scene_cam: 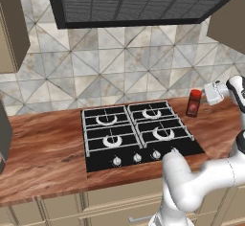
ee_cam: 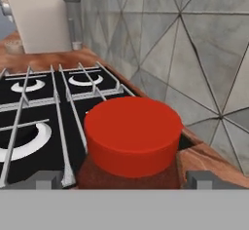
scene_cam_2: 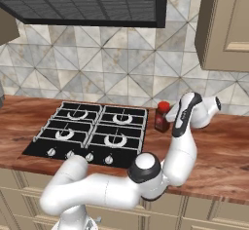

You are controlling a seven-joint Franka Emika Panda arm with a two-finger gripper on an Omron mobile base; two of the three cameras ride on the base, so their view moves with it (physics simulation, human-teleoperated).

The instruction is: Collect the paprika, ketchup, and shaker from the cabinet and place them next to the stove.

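Red cap fills my hand view: the paprika (ee_cam: 132, 143) stands upright on the wood counter (scene_cam: 43, 143), just right of the stove (scene_cam: 139, 134), near the tiled backsplash (scene_cam: 119, 72). My gripper (ee_cam: 124, 179) has its jaws spread fully wide, one either side of the jar, gripping nothing. Judging by that, the jar is set down where the task wants it.

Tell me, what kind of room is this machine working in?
A kitchen, by the look of it: a black four-burner stove set in a wooden counter, a range hood overhead, and a paprika jar standing beside the burners.
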